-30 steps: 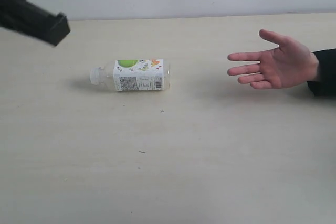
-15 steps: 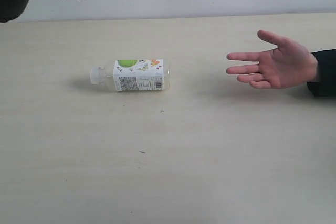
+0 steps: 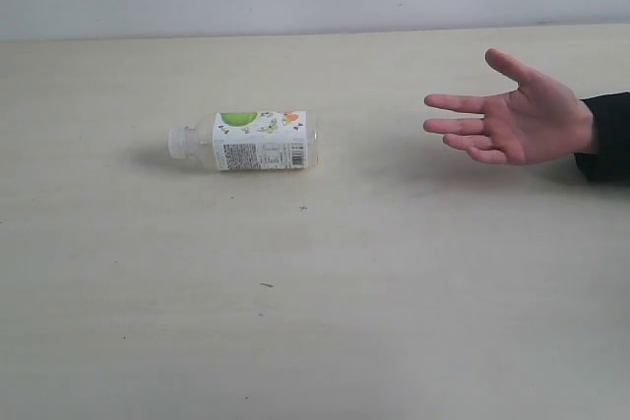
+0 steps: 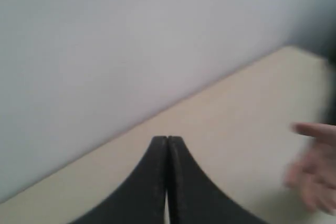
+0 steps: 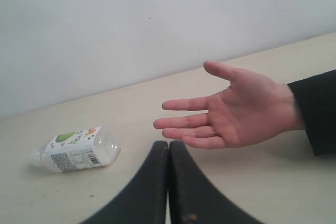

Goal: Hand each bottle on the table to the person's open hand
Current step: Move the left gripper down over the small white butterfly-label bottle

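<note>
Both your left gripper point(image 4: 167, 140) and right gripper point(image 5: 168, 144) were pressed closed on nothing, and the clear, white-capped, green-labelled plastic bottle point(image 3: 258, 142) lay on its side on the pale beige table point(image 3: 315, 322), well apart from the person's open hand point(image 3: 522, 117), so a nudge could have rolled it away.

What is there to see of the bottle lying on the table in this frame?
The bottle is clear plastic, with a white cap and a white label printed green and orange, with a barcode panel. It lies on its side on the table, cap pointing away from the person's open hand, base toward it, with a gap between. Only the table touches it.
</note>
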